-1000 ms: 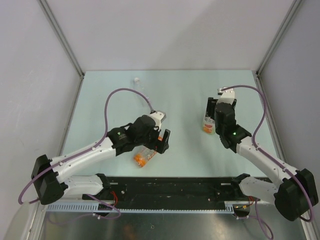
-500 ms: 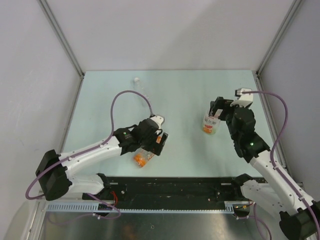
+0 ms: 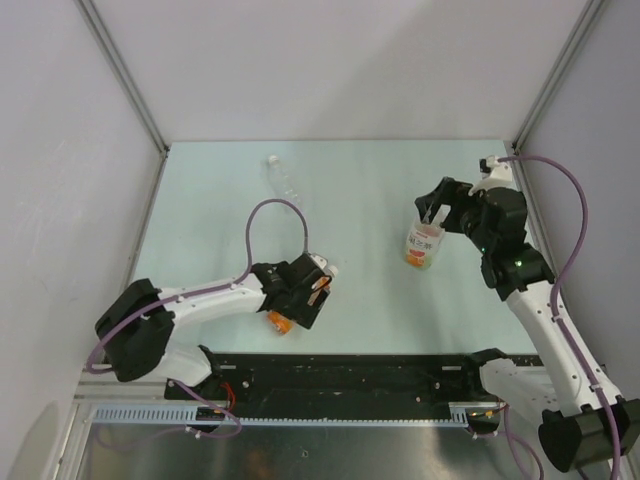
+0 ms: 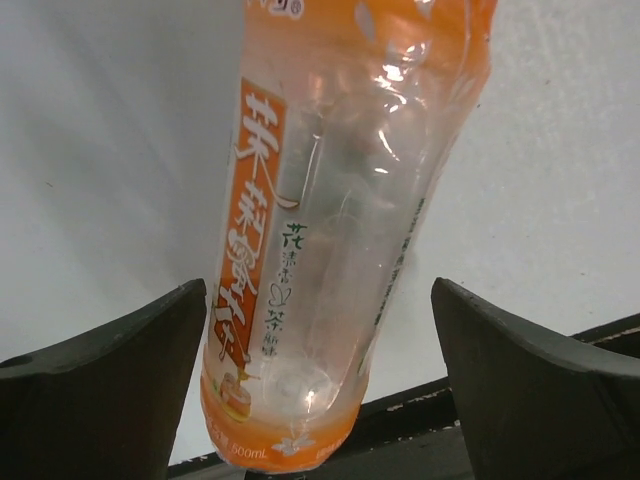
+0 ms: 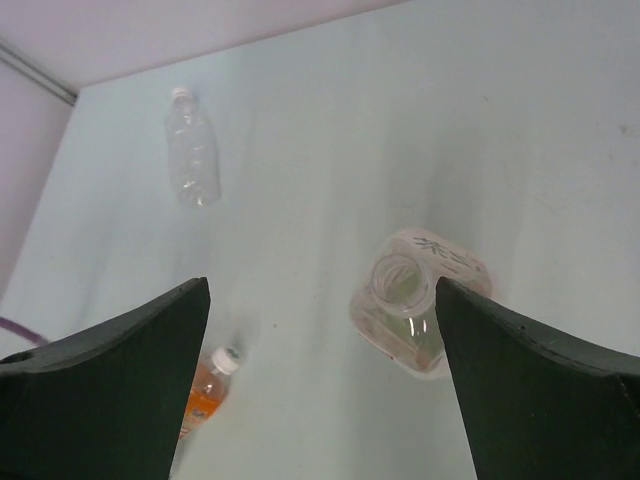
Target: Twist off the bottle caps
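- Since the orange bottle [image 4: 330,150] lies near the table [image 3: 360,190]'s front edge and looks empty, it's probably light and crushy; the left gripper [image 4: 318,285], jaws spread either side of it, should grab mid-body.
- Labelled bottle [image 5: 415,300] stands capless below the right gripper [image 5: 322,282], whose jaws are apart too.
- Orange one's white cap [image 5: 229,361]: tiny, likely slick, so pinch firmly.

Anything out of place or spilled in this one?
Two bottles lie on their sides: the clear bottle near the back edge, and the orange bottle inside the open left gripper. The third bottle stands upright with its mouth open. No spill shows.
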Robot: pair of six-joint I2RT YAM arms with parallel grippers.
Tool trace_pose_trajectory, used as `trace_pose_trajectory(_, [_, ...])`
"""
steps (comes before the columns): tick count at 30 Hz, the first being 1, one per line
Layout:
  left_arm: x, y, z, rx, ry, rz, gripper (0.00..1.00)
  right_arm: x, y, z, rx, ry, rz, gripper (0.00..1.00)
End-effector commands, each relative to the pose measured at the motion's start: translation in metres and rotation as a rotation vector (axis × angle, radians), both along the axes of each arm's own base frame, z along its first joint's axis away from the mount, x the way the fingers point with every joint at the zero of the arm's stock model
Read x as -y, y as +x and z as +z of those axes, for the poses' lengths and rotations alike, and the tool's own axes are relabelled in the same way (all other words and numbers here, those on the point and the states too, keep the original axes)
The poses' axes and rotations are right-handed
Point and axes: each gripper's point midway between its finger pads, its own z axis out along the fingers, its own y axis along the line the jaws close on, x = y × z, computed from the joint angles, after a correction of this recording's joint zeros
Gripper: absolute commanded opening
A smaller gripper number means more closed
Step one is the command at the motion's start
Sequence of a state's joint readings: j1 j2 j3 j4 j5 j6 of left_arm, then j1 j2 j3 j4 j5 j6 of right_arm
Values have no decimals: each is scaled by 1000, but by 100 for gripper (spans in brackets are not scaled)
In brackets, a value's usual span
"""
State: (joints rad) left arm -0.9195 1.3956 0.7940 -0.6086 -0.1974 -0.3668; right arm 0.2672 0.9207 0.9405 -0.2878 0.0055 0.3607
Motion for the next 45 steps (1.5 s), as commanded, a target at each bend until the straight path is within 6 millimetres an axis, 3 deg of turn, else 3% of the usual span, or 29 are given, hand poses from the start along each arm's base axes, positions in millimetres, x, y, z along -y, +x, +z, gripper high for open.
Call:
trace_pose_trajectory(1, [-3, -5, -12, -45, 20, 11, 94, -13, -6, 26, -9, 108, 100, 99])
trace_pose_trajectory(9, [-3, -2, -22, -57, 66, 3, 66, -17, -5, 26, -56, 147, 158, 99])
trace_pose_trajectory(14, [4, 3, -11, -25, 39, -3, 56, -24, -7, 38, -56, 168, 198, 99])
trace_pose_trajectory(19, [22, 11, 20, 42, -53, -21, 53, -30, -10, 53, -41, 201, 223, 99])
trace_pose_trajectory(24, [44, 15, 65, 140, -150, -64, 51, -42, -13, 63, -52, 243, 246, 99])
trace_pose_trajectory(34, [63, 21, 148, 376, -243, -102, 50, -96, -23, 75, -104, 247, 320, 99])
trace_pose_trajectory(41, [73, 13, 183, 485, -272, -142, 50, -131, -36, 74, -150, 290, 416, 99])
trace_pose_trajectory(45, [75, 12, 195, 521, -283, -132, 50, -138, -38, 68, -187, 302, 415, 99])
